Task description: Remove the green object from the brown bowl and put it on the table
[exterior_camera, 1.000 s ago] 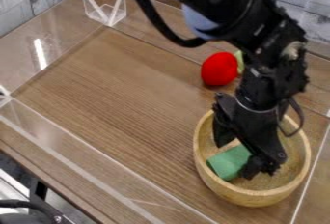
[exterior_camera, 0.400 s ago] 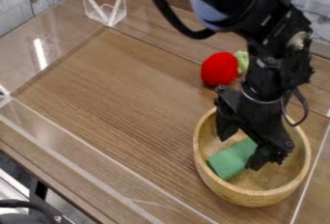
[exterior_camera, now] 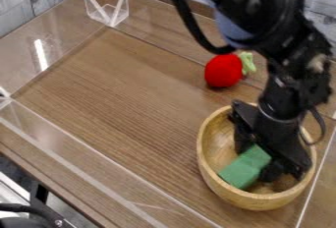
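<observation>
Spanning nearly the whole view, the wood-grain counter (exterior_camera: 118, 104) is lying under clear acrylic walls (exterior_camera: 53, 35) that are edging its far and near sides. Reaching in from the upper right, the black robot arm (exterior_camera: 269, 26) is bending down over the right part of the counter, with its wrist pointing straight down into the bowl. Sitting near the right front corner, the brown bowl (exterior_camera: 210, 168) is resting flat on the counter, round and shallow, with pale grain showing on its rim. Lowered inside the bowl, the claw (exterior_camera: 269, 158) is standing with its dark fingers on either side of the green object; the fingers are partly apart, and whether they are already pressing on the block cannot be told from this angle. Lying on the floor of the bowl, toward its near side, the green object (exterior_camera: 245, 169) is showing as a flat, light green block, with its upper right end visible between the claw's fingers. Resting on the counter just beyond the bowl's far rim, a red strawberry-like toy (exterior_camera: 223, 68) is sitting apart from the bowl, with the arm passing close by on its right.
</observation>
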You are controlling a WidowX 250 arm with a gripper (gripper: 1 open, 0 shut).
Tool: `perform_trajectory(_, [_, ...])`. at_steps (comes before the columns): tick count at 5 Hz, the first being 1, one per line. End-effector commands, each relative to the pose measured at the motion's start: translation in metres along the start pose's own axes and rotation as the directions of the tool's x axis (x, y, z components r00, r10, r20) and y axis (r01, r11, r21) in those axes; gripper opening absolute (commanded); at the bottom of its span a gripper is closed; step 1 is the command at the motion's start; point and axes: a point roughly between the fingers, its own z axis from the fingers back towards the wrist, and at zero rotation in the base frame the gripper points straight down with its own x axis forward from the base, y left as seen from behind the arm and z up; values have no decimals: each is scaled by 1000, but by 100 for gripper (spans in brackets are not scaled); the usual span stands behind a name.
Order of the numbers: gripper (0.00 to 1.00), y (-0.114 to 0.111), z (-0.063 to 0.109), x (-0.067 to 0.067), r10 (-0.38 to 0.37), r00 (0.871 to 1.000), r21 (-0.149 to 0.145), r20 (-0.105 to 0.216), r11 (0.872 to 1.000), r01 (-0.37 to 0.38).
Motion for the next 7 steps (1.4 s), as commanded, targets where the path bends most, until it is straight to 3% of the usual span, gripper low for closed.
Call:
perform_trajectory(1, [100, 4, 11, 7, 25, 999, 0, 44, 1000, -25])
perform_trajectory(2, [0, 8, 18, 5, 41, 998, 6, 56, 999, -41])
perform_trajectory(3, [0, 15, 35, 3, 65, 994, 16, 86, 998, -66])
perform_trajectory(4, [0, 37, 58, -3, 129, 984, 40, 121, 990, -135])
perform_trajectory(5, [0, 71, 65, -16, 221, 967, 66, 124, 971, -230])
perform_trajectory(6, [0, 117, 60, -37, 320, 942, 93, 103, 939, -330])
perform_trajectory(7, [0, 154, 53, -59, 380, 920, 96, 93, 916, -389])
